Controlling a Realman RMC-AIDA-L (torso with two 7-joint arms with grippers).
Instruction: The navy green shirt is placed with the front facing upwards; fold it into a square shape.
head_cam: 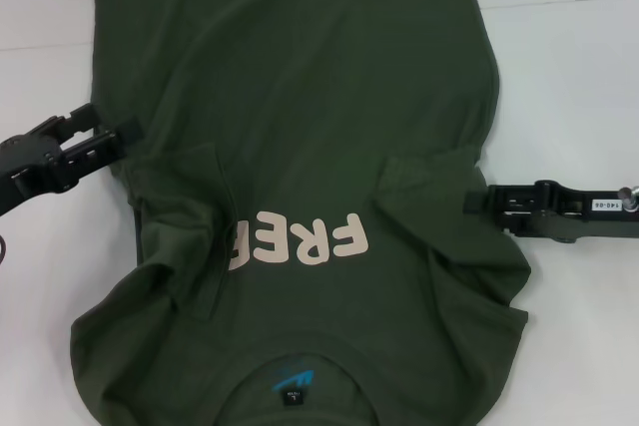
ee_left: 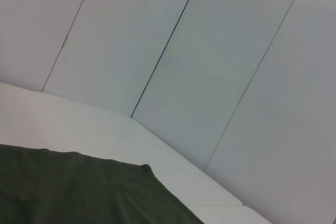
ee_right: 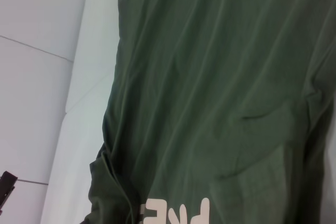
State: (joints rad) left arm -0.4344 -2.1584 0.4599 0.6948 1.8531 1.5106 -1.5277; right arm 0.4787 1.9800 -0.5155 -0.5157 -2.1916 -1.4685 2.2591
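Jaws: both grippers meet the cloth edges; both are open, not clamping it
Navy green shirt: spread on the white desk, front up, collar at 6 o'clock, sleeves folded inward
Left gripper: at 9 o'clock edge
Right gripper: at 3 o'clock edge
Advice: draw both sides inward evenly, keeping folds parallel and flat

Resembles a lab or test bay. Plain white table, bare panelled wall, labelled robot arm alongside.
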